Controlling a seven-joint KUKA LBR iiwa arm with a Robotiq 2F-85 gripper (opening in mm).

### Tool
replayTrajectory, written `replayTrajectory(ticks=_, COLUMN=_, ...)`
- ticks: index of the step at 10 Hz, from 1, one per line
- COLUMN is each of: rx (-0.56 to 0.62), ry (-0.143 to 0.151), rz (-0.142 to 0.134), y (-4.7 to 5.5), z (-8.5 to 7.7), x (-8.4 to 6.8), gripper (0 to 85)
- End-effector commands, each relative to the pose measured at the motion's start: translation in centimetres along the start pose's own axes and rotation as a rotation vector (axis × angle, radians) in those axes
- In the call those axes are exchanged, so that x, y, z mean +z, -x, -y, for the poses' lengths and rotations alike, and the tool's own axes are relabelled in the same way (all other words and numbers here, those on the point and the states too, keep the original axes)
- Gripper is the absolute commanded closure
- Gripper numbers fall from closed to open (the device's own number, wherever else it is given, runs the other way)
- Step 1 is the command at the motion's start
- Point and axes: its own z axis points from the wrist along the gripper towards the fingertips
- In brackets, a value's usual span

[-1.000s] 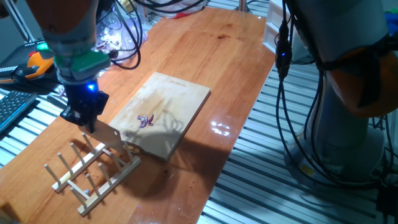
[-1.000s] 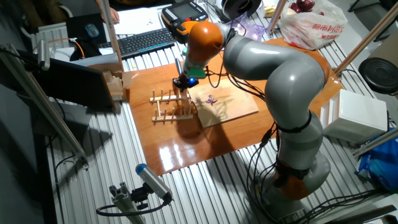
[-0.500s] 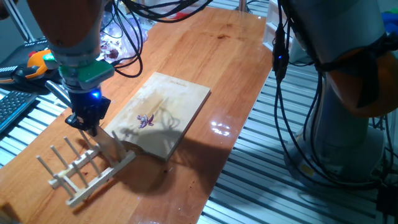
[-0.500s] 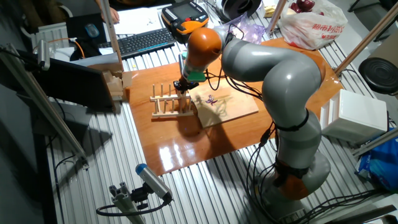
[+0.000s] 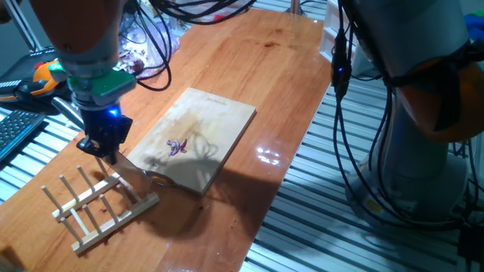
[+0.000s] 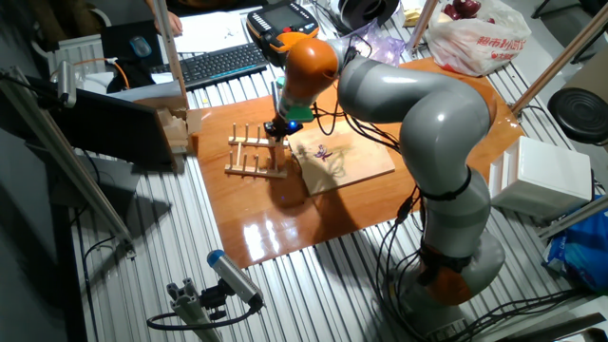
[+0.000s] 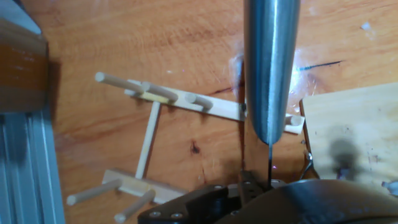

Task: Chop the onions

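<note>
The onions [image 5: 177, 146] are a tiny purple sliver lying in the middle of the wooden board [image 5: 215, 121]; the other fixed view shows the onions [image 6: 323, 151] on the same board [image 6: 356, 163]. My gripper [image 5: 104, 146] hangs left of the board, shut on a knife [image 5: 138, 164] whose steel blade slants down toward the board's near-left corner. In the hand view the knife's steel handle runs up the frame over a wooden peg rack [image 7: 152, 127], with the board's edge [image 7: 348, 124] at right. The blade sits against the rack [image 5: 94, 205].
The peg rack [image 6: 253, 156] lies on the table left of the board. Behind the table are a keyboard [image 6: 218, 62], a teach pendant [image 6: 280, 21] and a plastic bag [image 6: 475, 38]. A wooden block [image 6: 177, 129] stands at the table's left corner. Cables hang beside the arm.
The peg rack has slid and turned leftward, away from the board. My gripper with the knife has shifted slightly down and stayed low beside the board.
</note>
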Motion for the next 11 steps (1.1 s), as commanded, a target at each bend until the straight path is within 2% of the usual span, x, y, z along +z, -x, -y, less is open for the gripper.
replayTrajectory(ticks=1, rx=0.009, ry=-0.012, rz=-0.008, y=-0.1, z=-0.1, x=-0.2, gripper=85.0)
replayTrajectory(ticks=2, rx=0.021, ry=-0.04, rz=-0.012, y=-0.1, z=0.2, x=-0.2, gripper=85.0)
replayTrajectory(ticks=3, rx=0.035, ry=-0.058, rz=-0.004, y=0.0, z=0.9, x=-0.1, gripper=85.0)
replayTrajectory(ticks=4, rx=0.053, ry=-0.069, rz=-0.013, y=0.1, z=1.3, x=-0.3, gripper=85.0)
replayTrajectory(ticks=5, rx=0.069, ry=-0.077, rz=-0.033, y=0.1, z=1.5, x=-0.3, gripper=85.0)
replayTrajectory(ticks=6, rx=0.083, ry=-0.097, rz=-0.064, y=0.1, z=1.5, x=-0.3, gripper=85.0)
replayTrajectory(ticks=7, rx=0.092, ry=-0.102, rz=-0.092, y=0.1, z=1.5, x=-0.3, gripper=85.0)
replayTrajectory(ticks=8, rx=0.091, ry=-0.103, rz=-0.104, y=0.1, z=1.5, x=-0.3, gripper=85.0)
replayTrajectory(ticks=9, rx=0.088, ry=-0.113, rz=-0.104, y=0.1, z=1.4, x=-0.2, gripper=85.0)
replayTrajectory(ticks=10, rx=0.086, ry=-0.142, rz=-0.1, y=0.0, z=1.2, x=0.1, gripper=85.0)
replayTrajectory(ticks=11, rx=0.095, ry=-0.155, rz=-0.1, y=-0.2, z=1.0, x=0.6, gripper=85.0)
